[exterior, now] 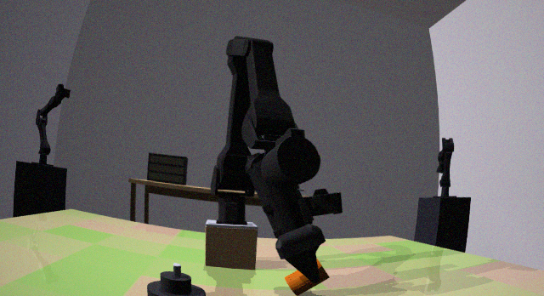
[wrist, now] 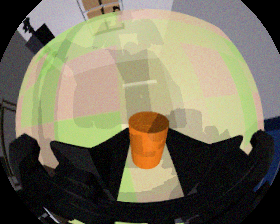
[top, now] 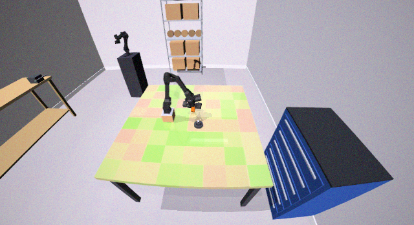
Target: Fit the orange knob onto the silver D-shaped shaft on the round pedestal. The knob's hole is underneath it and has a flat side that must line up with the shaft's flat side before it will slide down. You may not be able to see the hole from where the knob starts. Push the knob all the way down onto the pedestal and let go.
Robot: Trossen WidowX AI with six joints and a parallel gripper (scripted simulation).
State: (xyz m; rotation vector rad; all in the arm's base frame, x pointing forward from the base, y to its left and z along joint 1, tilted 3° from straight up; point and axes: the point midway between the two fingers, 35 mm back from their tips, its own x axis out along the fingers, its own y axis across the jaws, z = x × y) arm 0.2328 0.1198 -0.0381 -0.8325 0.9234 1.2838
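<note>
- We see the black gripper partly open, its fingers closed on the orange knob from opposite sides.
- The knob sits between the fingertips, tilted, and both its ends project past the fingers in the exterior view.
- In the wrist view, we find its broader, darker end toward the top of the frame and its narrower end toward the bottom; we cannot make out the hole.
- From above, we place gripper and knob over the far half of the patchwork table, nearer its far edge than its near corners.
- The round pedestal stands apart from them, on the near-edge side of the knob, its silver shaft upright and bare.
- Toward the left edge, we see the arm rising from a block, its forearm angled down to the knob.
</note>
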